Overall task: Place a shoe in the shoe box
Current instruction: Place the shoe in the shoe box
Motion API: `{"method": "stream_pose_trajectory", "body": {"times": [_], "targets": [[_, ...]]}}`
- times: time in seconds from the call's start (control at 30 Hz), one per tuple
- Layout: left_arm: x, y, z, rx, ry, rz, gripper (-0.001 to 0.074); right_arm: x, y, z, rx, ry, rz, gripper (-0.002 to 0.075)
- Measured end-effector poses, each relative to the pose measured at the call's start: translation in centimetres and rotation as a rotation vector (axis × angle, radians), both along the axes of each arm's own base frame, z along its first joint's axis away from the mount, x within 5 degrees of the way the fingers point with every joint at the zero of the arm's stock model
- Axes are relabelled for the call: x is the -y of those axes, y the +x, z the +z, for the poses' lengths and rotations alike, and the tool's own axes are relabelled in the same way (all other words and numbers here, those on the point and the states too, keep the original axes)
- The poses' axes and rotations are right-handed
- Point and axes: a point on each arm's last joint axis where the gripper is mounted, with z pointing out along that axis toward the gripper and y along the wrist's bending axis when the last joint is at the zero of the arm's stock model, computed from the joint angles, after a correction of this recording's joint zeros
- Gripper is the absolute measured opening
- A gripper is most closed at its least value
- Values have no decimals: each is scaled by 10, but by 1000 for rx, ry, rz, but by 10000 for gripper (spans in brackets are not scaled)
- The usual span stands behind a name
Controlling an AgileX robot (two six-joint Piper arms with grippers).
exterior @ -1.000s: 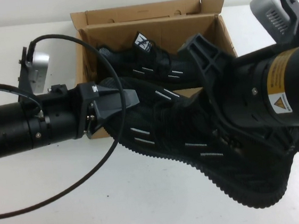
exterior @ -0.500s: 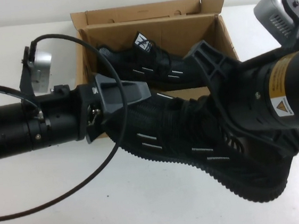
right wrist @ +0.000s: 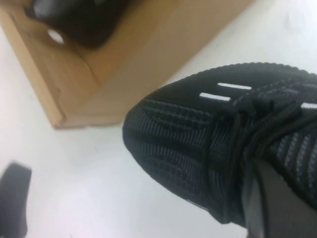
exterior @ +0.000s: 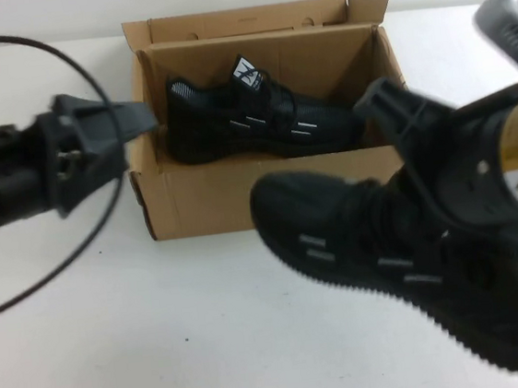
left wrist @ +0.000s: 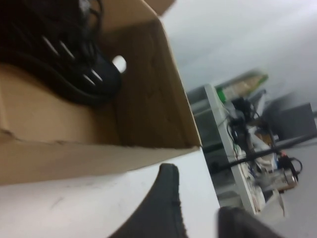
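Left gripper [exterior: 127,124]: fingers apart, empty, beside the shoe box [exterior: 195,201].
Shoe [exterior: 387,264]: raised before the box — soft knit, light; best held mid-body.
Right gripper [exterior: 445,202]: clamped on it.

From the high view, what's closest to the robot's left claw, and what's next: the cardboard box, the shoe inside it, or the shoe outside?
From the left gripper, at the box's left:
1. The shoe box, beside it.
2. The boxed shoe, inside.
3. The held shoe, right, at the right gripper.
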Motion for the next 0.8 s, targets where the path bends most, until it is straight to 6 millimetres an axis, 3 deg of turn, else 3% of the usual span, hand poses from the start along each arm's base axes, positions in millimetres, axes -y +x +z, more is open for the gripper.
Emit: {"method": "stream_pose_trajectory", "body": {"times": [0.1, 0.13, 0.23, 0.33, 0.47, 0.6, 0.8], "targets": [[-17, 1, -1, -17, 6, 23, 610, 7, 1, 8, 76, -11, -5, -6], [-22, 1, -3, -31, 15, 25, 528, 8, 2, 11, 106, -18, 4, -6], [-36, -2, -6, -28, 59, 5, 184, 9, 7, 19, 238, -59, 61, -6], [-41, -7, -2, 16, 54, -57, 54, 7, 13, 26, 328, -48, 91, -6], [-40, -19, 8, 105, 111, -101, 9, 8, 28, 29, 374, -12, 77, -6], [-42, -39, 27, 230, 298, -66, 1, 12, 50, 33, 393, -24, 79, -6], [-48, -82, 59, 437, 600, 57, -1, 4, 85, 45, 437, -157, 256, -6]]}}
